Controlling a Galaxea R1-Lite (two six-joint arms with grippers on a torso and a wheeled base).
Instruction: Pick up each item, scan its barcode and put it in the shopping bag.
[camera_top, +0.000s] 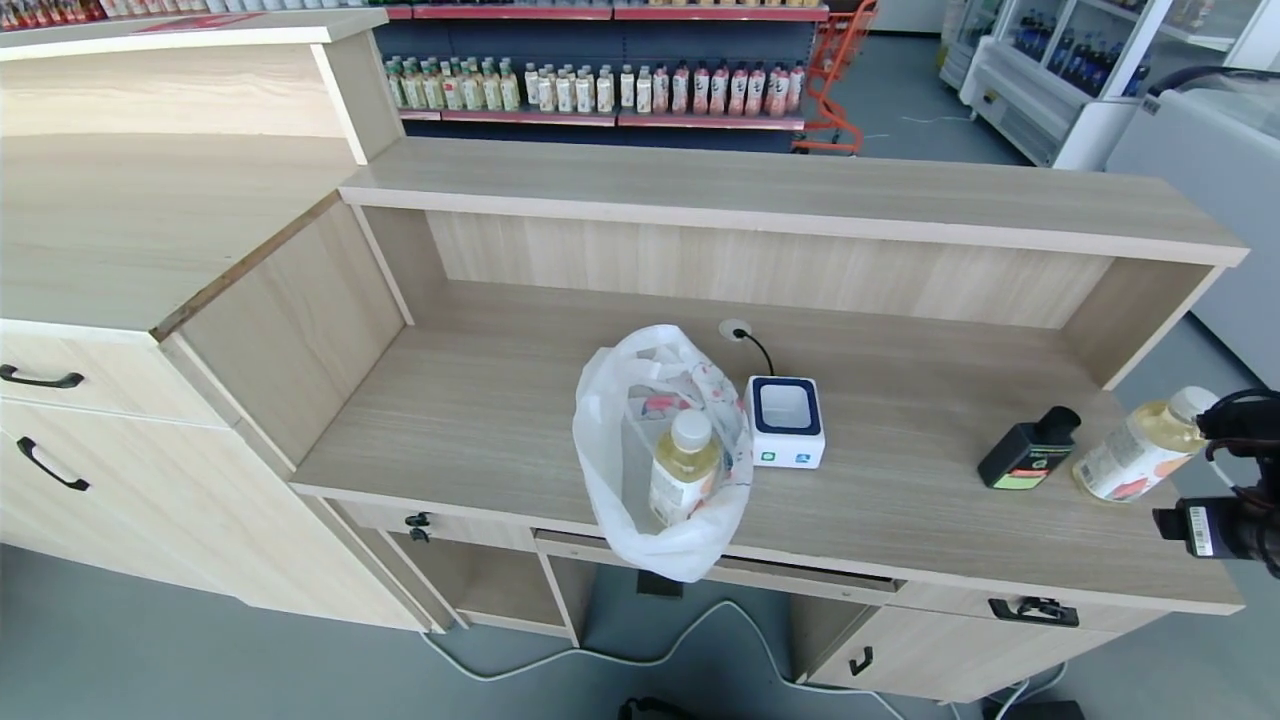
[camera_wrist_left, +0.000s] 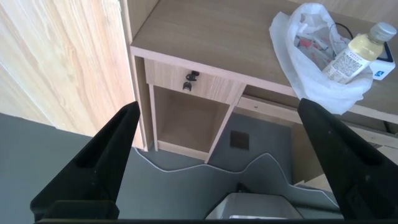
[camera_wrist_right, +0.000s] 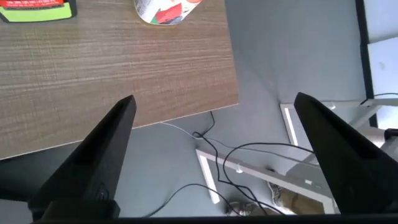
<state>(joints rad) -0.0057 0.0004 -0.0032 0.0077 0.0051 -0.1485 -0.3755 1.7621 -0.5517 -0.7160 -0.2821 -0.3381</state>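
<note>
One bottle bagged, two items left.
We see a drink bottle (camera_top: 685, 466) standing in the shopping bag (camera_top: 603, 440) beside the scanner (camera_top: 786, 420). The black bottle (camera_top: 1030, 452) and second drink bottle (camera_top: 1140, 452) stand on the counter (camera_top: 900, 520) (unscanned, we judge). The left gripper (camera_wrist_left: 217, 165) and right gripper (camera_wrist_right: 211, 158) are spread wide and empty.

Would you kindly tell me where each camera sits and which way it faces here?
Head view: on the head, looking forward and down on the counter with shopping bag, scanner, black bottle and drink bottle; right arm at its edge.
Left wrist view: before the counter, higher than its top, facing its open cubby and the floor; left gripper open.
Right wrist view: above the counter's right corner, facing down; right gripper open.
Shared: head and left wrist views show the shopping bag; head and right wrist views, those two bottles.
</note>
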